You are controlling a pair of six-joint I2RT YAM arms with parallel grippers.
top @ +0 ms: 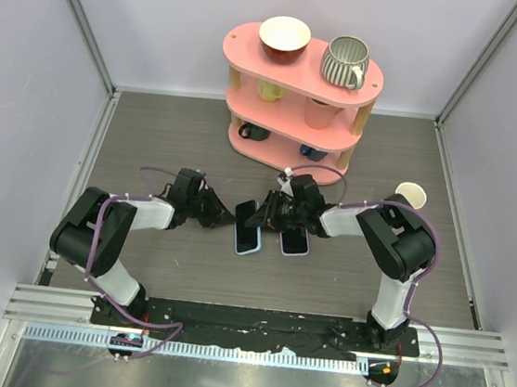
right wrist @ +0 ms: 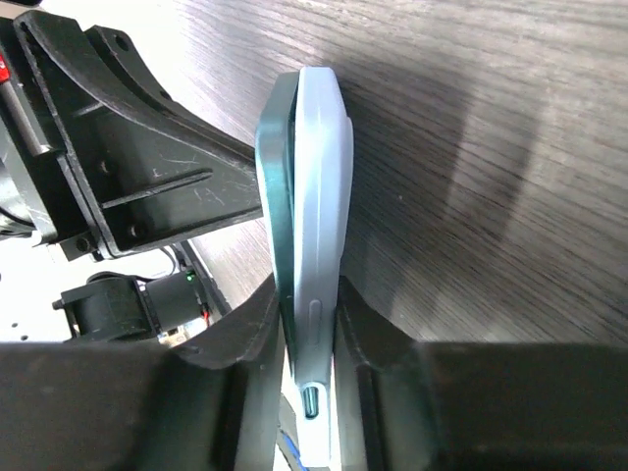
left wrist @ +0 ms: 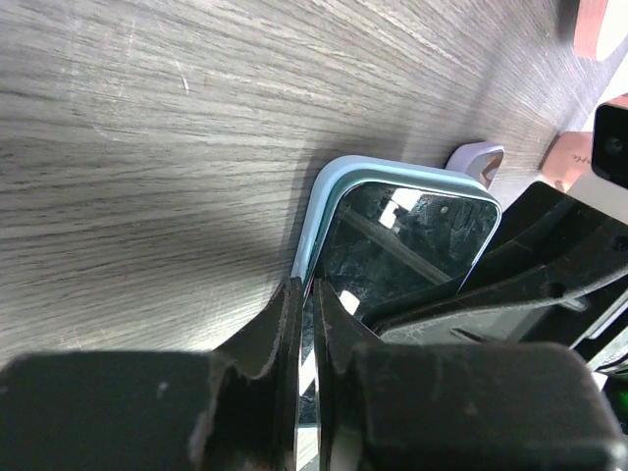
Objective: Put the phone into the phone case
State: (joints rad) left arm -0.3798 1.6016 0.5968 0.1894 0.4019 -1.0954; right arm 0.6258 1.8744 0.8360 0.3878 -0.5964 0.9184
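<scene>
A dark-screened phone [top: 247,237] lies in a pale blue case [top: 254,251] on the wooden table between my grippers. My right gripper [top: 270,215] is shut across both. In the right wrist view its jaws [right wrist: 307,289] clamp the dark green phone edge [right wrist: 278,196] against the case back [right wrist: 319,177]. My left gripper [top: 226,216] is at the phone's left edge. In the left wrist view its jaws [left wrist: 311,294] are almost closed with the case rim between them. Their tips sit at the near edge of the screen [left wrist: 412,245], on either side of the case rim [left wrist: 324,211].
A second phone [top: 294,242] with a lavender rim lies just right of the first. A pink three-tier shelf [top: 248,43] at the back holds a bowl [top: 284,38] and a striped mug [top: 345,61]. A paper cup [top: 411,193] stands at the right.
</scene>
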